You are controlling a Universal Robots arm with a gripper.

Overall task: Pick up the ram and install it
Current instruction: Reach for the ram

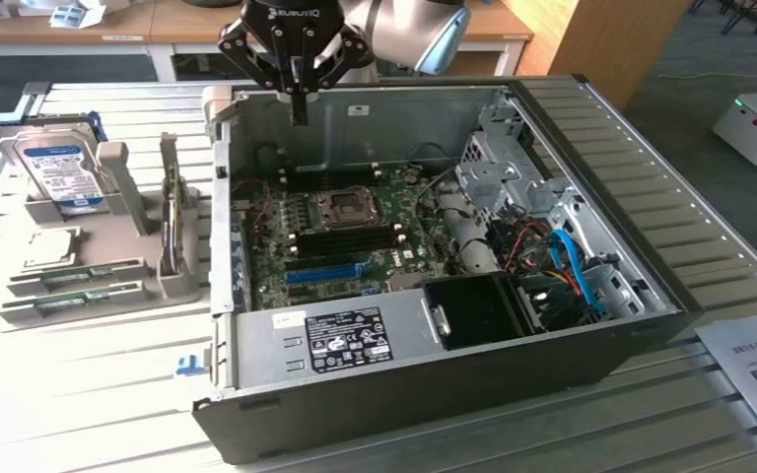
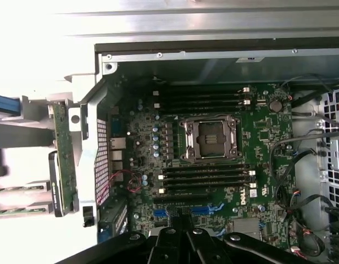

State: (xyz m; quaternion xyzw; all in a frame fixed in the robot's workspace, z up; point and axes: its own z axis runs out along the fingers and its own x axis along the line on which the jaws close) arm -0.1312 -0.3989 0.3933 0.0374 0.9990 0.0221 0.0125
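Slatted metal table (image 1: pixel 90 404) with an open PC case (image 1: pixel 392 399) lying on its side, motherboard (image 1: pixel 412 212) facing up. The UR arm's gripper (image 1: pixel 300 110) hangs over the case's far wall, above the board, touching nothing. Its claw is pressed together and empty. In the wrist view the same gripper (image 2: pixel 183 226) looks straight down into the case, fingers together.

A gray holder rack (image 1: pixel 129 241) sits on the table at the exterior view's left, just beside the case. A hard drive (image 1: pixel 63 168) with a blue-white label stands upright in it. An upright green board (image 1: pixel 171 222) stands on edge in the rack's slot nearest the case.

A black fan shroud (image 1: pixel 484 310) fills the near corner of the case, with blue cables (image 1: pixel 574 264) beside it. A white sticker (image 1: pixel 346 340) is on the power supply along the case's near side.

The CPU socket (image 1: pixel 348 205) is mid-board, open, with black memory slots (image 1: pixel 346 239) on either side of it, no sticks in them. A blue slot (image 1: pixel 323 270) lies nearer the camera.

The ram (image 1: pixel 74 275) stands on edge in the rack's low tray, well apart from the gripper. A second green stick (image 1: pixel 56 304) stands in the next tray, parallel to it. A small blue clip (image 1: pixel 188 365) sits on the table near the case's corner.
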